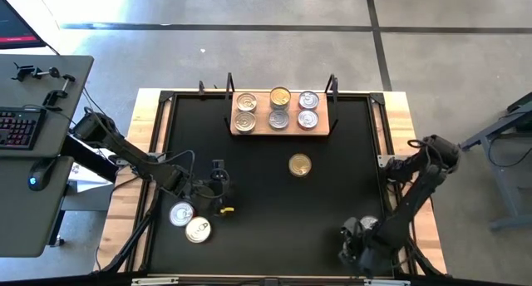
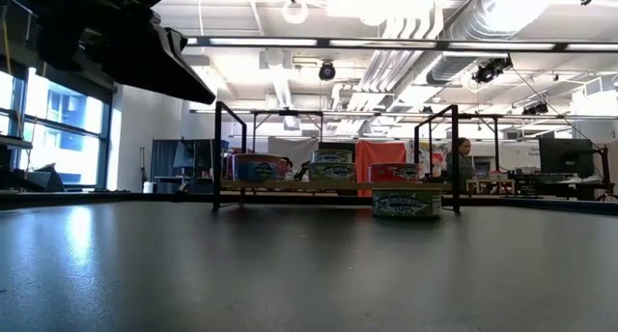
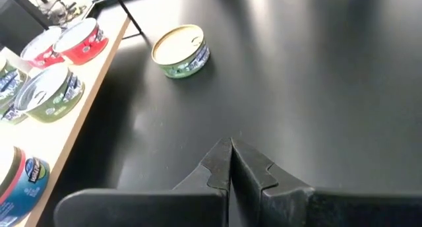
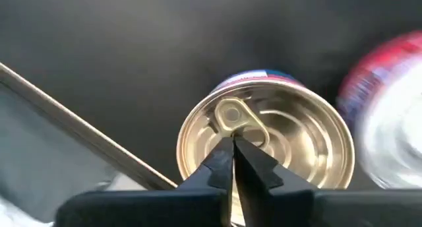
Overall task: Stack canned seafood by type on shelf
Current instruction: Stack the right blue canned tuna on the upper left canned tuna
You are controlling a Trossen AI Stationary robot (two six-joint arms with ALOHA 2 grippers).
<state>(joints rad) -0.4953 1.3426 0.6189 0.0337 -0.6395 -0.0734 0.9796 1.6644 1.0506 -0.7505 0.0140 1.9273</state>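
The shelf (image 1: 283, 126), a light-wood board on a black wire frame, stands at the far middle of the desk (image 1: 274, 236) and holds seven round tins (image 1: 278, 109) in three rows, with two tins stacked at the back middle; silver lids at left and right, and in the middle row a gold lid behind a silver one; one gold-lidded tin (image 1: 300, 165) sits alone on the black mat just in front of the shelf; two silver-lidded tins (image 1: 189, 221) lie side by side near the left front; at the right front corner, in the right wrist view, a gold-lidded tin (image 4: 264, 144) lies directly under the right tool (image 4: 232, 151), with a red-banded tin (image 4: 389, 108) just beside it; the right tool's fingers are pressed together over that lid's pull tab, holding nothing visibly; the left tool (image 3: 231, 162) hovers over bare mat near the two silver tins, also closed and empty; the sorting looks about half done, a pick-up at the right corner seemingly in hand; the next move likely needs the fingers spread to span the tin's rim.
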